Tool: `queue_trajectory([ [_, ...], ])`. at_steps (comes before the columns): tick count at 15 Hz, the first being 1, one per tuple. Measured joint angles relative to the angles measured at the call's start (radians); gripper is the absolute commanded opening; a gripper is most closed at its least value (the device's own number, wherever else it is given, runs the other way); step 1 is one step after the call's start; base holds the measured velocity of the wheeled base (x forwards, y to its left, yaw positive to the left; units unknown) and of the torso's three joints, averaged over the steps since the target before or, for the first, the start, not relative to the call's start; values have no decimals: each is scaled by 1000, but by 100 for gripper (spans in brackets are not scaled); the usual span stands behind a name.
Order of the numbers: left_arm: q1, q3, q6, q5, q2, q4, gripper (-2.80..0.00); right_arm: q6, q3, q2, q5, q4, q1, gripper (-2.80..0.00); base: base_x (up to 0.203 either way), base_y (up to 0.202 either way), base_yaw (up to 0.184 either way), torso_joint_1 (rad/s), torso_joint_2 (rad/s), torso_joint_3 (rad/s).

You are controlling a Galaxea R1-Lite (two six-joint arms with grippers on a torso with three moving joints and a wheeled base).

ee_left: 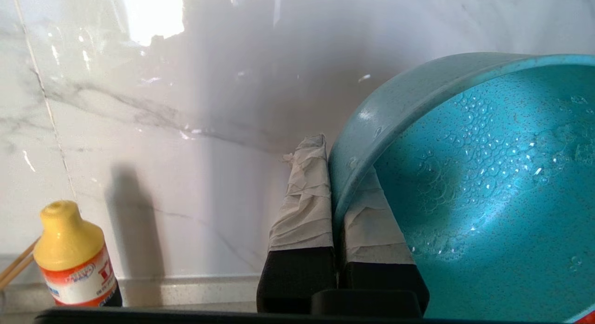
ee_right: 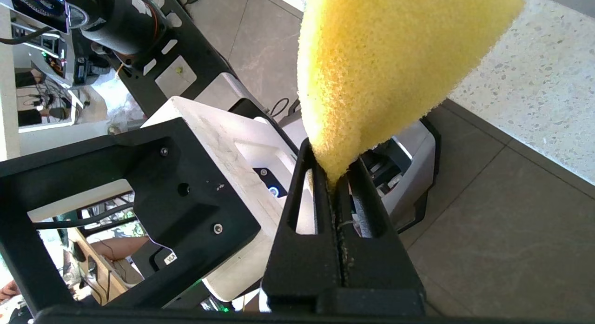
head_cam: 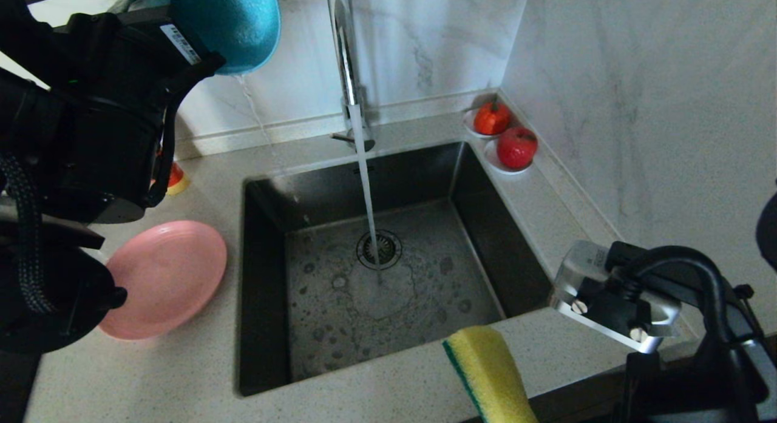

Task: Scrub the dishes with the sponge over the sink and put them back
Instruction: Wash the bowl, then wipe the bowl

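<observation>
My left gripper (ee_left: pixel 335 162) is shut on the rim of the teal-blue bowl (ee_left: pixel 488 184), one taped finger outside and one inside. The bowl (head_cam: pixel 230 22) hangs tipped, high at the far left above the counter, wet with suds and dripping a thin trickle. The pink plate (head_cam: pixel 164 277) lies on the counter left of the sink (head_cam: pixel 264 289). A sliver of brown chopsticks (ee_left: pixel 14 268) shows by the back wall. My right gripper (ee_right: pixel 332 168) is shut on one end of the yellow sponge (ee_right: pixel 381 59), held over the counter's front edge, near the sink's right corner (head_cam: pixel 488 374).
The tap (head_cam: pixel 346 53) runs a stream onto the drain strainer (head_cam: pixel 379 249). Two red fruits on white saucers (head_cam: pixel 491 118) (head_cam: pixel 516 147) sit in the back right corner. A yellow-capped bottle (ee_left: pixel 69 254) stands against the back wall. Marble walls close off the back and right.
</observation>
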Motion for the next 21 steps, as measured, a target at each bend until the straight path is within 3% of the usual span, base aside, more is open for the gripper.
queue_trajectory([
  [7, 1, 15, 3, -1, -12, 25, -280, 0, 5, 1, 9, -1, 0, -280, 0, 0, 0, 0, 0, 0],
  [12, 0, 77, -7, -8, -40, 273, -280, 27, -7, 5, 36, 12, 3, -280, 0, 0, 0, 0, 0, 0],
  [16, -33, 188, -12, -85, -152, 498, -280, 32, -91, 9, 51, 112, 11, -280, 0, 0, 0, 0, 0, 0],
  [21, -92, 321, -14, -150, -235, 551, -280, 65, -266, 47, 187, 230, 12, -280, 0, 0, 0, 0, 0, 0],
])
